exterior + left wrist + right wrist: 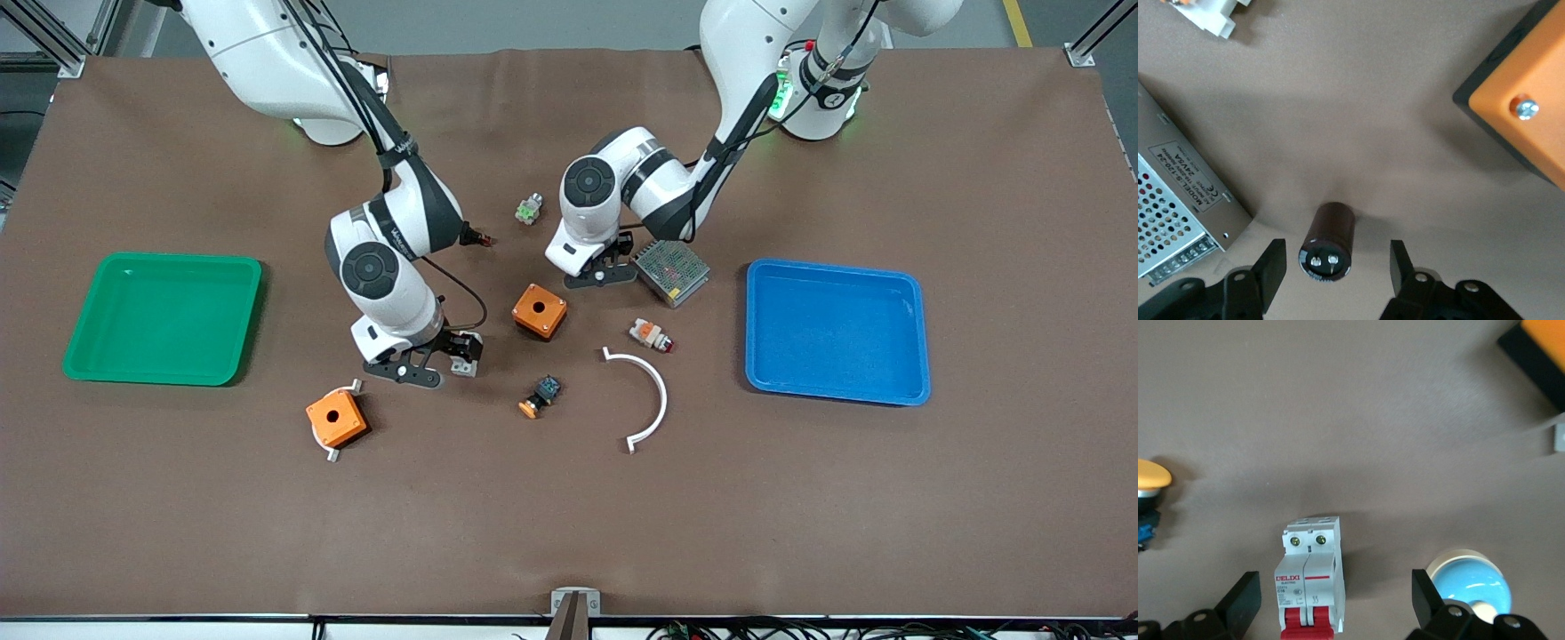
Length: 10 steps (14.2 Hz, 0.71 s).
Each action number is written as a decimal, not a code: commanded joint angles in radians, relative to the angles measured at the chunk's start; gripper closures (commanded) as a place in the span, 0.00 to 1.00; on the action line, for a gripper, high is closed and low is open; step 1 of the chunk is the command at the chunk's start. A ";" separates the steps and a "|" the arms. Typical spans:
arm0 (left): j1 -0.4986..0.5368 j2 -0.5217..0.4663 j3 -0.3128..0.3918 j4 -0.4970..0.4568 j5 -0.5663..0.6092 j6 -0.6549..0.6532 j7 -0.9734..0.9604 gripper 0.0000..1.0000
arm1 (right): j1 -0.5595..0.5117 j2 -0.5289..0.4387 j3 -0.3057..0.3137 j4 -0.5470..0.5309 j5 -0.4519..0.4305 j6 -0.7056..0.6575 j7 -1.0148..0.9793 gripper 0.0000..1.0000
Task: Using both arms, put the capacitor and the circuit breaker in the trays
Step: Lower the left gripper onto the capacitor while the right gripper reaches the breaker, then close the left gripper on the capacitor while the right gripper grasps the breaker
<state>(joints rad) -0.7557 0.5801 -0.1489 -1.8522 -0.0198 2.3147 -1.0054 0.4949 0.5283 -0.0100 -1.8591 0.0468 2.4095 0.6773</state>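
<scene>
glossy white arm shells, dark grey joint caps, black cables, black two-finger hands

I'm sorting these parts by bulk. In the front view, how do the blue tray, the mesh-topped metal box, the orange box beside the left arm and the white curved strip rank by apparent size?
1. blue tray
2. white curved strip, long but thin
3. mesh-topped metal box
4. orange box

The last two look close.

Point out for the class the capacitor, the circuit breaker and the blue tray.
capacitor (pixel 1328 243), left wrist view: on its dark side wall, just above the end with two terminals.
circuit breaker (pixel 1310 577), right wrist view: on its white labelled face.
blue tray (pixel 836 333), front view: on its bare floor.
</scene>
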 commanded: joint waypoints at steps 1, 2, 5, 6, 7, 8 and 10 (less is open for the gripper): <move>0.001 -0.003 0.003 -0.012 0.029 0.022 -0.021 0.35 | 0.028 0.019 -0.011 -0.005 0.005 0.036 0.024 0.00; -0.001 -0.003 0.003 -0.012 0.029 0.022 -0.021 0.38 | 0.036 0.032 -0.011 -0.005 0.005 0.051 0.030 0.00; 0.001 -0.003 0.003 -0.012 0.029 0.022 -0.021 0.55 | 0.048 0.061 -0.011 -0.005 0.005 0.088 0.038 0.05; 0.001 -0.003 0.003 -0.013 0.029 0.022 -0.021 0.61 | 0.050 0.062 -0.011 -0.005 0.005 0.088 0.038 0.13; 0.001 -0.003 0.003 -0.015 0.029 0.023 -0.021 0.68 | 0.050 0.062 -0.011 -0.005 0.004 0.088 0.038 0.22; -0.001 -0.003 0.003 -0.015 0.032 0.025 -0.021 0.73 | 0.053 0.062 -0.011 -0.005 0.002 0.082 0.035 0.36; 0.001 -0.003 0.003 -0.016 0.035 0.026 -0.021 0.81 | 0.054 0.062 -0.011 -0.005 0.002 0.074 0.031 0.72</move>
<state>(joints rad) -0.7545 0.5801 -0.1466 -1.8566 -0.0135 2.3191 -1.0054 0.5343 0.5945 -0.0103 -1.8613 0.0468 2.4878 0.6983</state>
